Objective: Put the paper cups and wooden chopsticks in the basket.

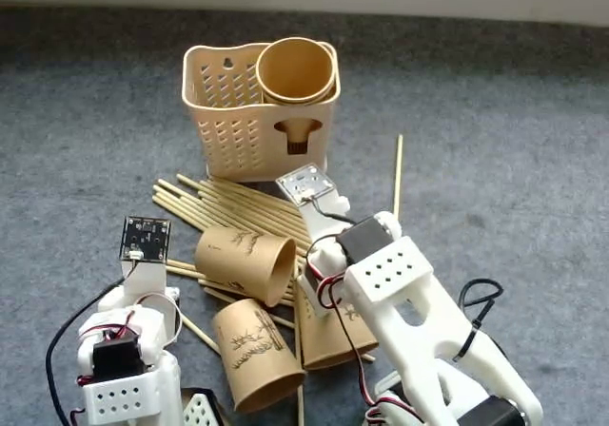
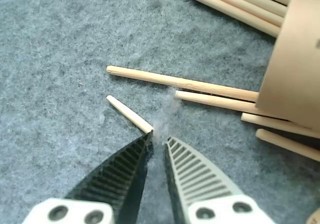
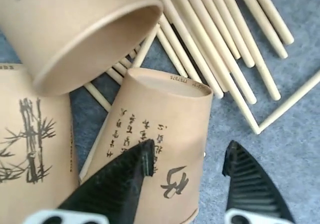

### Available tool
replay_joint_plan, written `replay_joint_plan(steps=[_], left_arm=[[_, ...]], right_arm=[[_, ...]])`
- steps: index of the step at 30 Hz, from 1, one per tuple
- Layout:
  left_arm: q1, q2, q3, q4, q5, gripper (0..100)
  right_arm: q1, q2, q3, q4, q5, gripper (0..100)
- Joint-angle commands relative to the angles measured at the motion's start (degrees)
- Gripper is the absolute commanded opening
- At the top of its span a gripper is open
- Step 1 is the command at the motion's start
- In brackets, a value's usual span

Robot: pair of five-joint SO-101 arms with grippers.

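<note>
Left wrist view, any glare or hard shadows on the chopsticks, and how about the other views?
Left wrist view: no glare; the chopsticks cast faint soft shadows, darker under the paper cup. Right wrist view: even light, the open-mouthed cup shaded inside. High view: diffuse light, no glare on the basket.

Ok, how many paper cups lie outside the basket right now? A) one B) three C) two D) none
B: three paper cups lie on their sides among the chopsticks in front of the basket, one by the open right pincer.
</note>
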Motion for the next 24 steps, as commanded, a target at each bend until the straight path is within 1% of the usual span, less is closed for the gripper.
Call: replay_joint_plan(steps=[1,6,13,15,17,20,24], left_arm=[[-0.4,-0.2,1.1,0.3,-0.1,5],[-0.4,-0.2,1.1,0.3,-0.1,5],[-0.4,-0.2,1.1,0.3,-0.1,5],[-0.4,-0.2,1.1,0.3,-0.1,5],[-0.4,-0.2,1.1,0.3,-0.1,5],[-0.4,-0.2,1.1,0.3,-0.1,5],[-0.4,-0.2,1.1,0.3,-0.1,5]], right_arm=[[0.6,0.0,-3.5,3.4,0.5,22.8],[0.7,-6.5,-7.8,6.5,0.3,22.8],[0.6,-14.9,-7.6,9.1,0.2,22.8],[-0.7,-15.4,-7.6,9.2,0.2,23.8],[-2.5,-15.2,-7.1,9.7,-0.3,27.6],[-6.2,-15.0,-6.3,9.5,-4.4,33.3],[-9.0,-14.7,-5.8,9.3,-6.2,34.4]])
